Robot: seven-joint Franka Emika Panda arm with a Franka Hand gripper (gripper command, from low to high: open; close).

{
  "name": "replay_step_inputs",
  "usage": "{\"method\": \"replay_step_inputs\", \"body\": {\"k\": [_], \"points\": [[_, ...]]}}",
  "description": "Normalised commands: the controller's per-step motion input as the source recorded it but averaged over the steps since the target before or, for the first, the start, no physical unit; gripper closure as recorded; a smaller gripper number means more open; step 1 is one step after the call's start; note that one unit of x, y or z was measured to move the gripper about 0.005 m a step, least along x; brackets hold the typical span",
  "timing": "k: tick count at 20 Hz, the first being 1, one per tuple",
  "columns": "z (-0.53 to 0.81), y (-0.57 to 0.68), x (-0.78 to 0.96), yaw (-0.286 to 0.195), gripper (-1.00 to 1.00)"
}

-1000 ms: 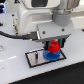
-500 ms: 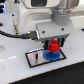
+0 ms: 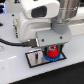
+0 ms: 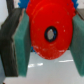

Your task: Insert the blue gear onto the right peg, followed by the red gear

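Observation:
The red gear (image 3: pixel 52 51) sits between the fingers of my gripper (image 3: pixel 52 49), directly over the blue gear (image 3: pixel 53 58), which lies at the right end of the grey plate (image 3: pixel 35 60). In the wrist view the red gear (image 4: pixel 47 52) fills the gap between the green pads (image 4: pixel 22 42), its centre hole a dark ring with a light grey middle. The gripper (image 4: pixel 50 47) is shut on it. I cannot tell whether the red gear touches the blue one. The right peg's grey tip shows in the red gear's centre hole.
The black-bordered plate lies on a white table (image 3: pixel 15 72). A black cable (image 3: pixel 10 44) runs across the table at the exterior view's left. The arm's white body (image 3: pixel 35 20) blocks the view behind the plate.
The gripper with the red gear has sunk slightly towards the blue gear; nothing else has moved.

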Motion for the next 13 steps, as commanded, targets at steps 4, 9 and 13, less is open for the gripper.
{"method": "replay_step_inputs", "body": {"k": [4,9,13], "points": [[0.62,0.08,0.01,0.000,-1.00],[0.25,0.00,0.01,0.000,-1.00],[0.00,0.00,0.00,0.000,-1.00]]}}
